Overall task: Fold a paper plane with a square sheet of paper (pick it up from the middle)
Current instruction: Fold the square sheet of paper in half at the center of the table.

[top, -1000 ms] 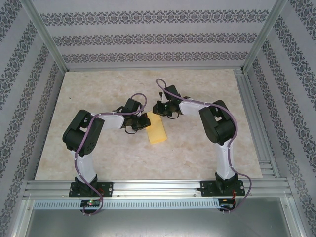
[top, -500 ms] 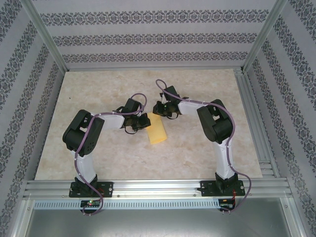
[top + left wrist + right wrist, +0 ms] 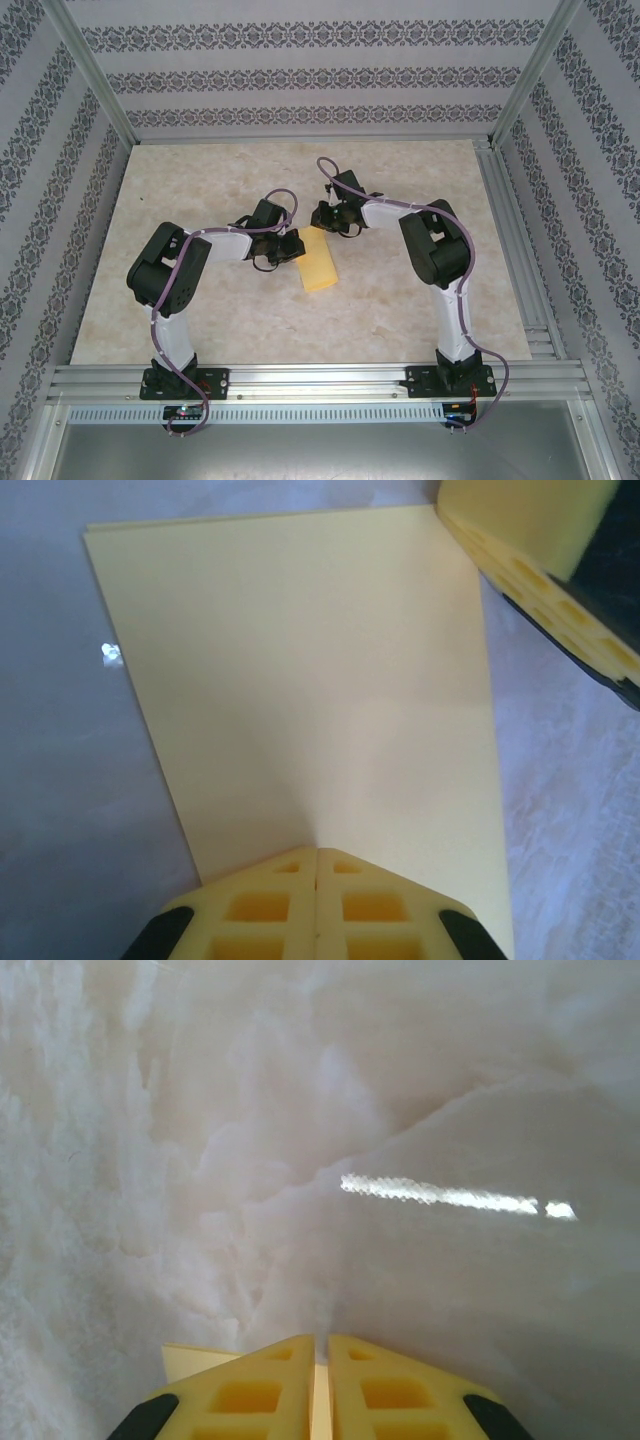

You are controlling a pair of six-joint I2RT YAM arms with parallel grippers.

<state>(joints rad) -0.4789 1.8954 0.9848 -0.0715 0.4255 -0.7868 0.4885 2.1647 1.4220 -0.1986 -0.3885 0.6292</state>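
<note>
At the middle of the table [image 3: 200, 180], between the two grippers, lies the paper [image 3: 319, 264]. It is yellow, folded and flat on the pale marbled surface. From the top camera it reads as a narrow strip running from far to near, its near end leaning slightly toward the right edge of the table. In the left wrist view the paper [image 3: 320, 680] is four-sided, with one long side slanting, so that one end is broader than the other.

The left gripper [image 3: 293, 246] stands at the paper's left edge, toward its far end. Its wrist view shows the left gripper [image 3: 318, 905] clenched, the two yellow fingers [image 3: 260, 910] pressed flat together with no gap. Their tips sit over the paper's edge and the sheet spreads out beyond them.

The right gripper [image 3: 322, 226] stands at the paper's far end, close beside the left one. In the left wrist view one of its yellow fingers [image 3: 530, 570] meets the paper's corner. In its own wrist view the right gripper [image 3: 320, 1385] is drawn almost together, with a thin slit between the fingers. A corner of the paper [image 3: 195, 1358] shows just left of them and pale yellow shows in the slit. It cannot be told whether the paper is nipped there or merely lies under the tips.
</note>
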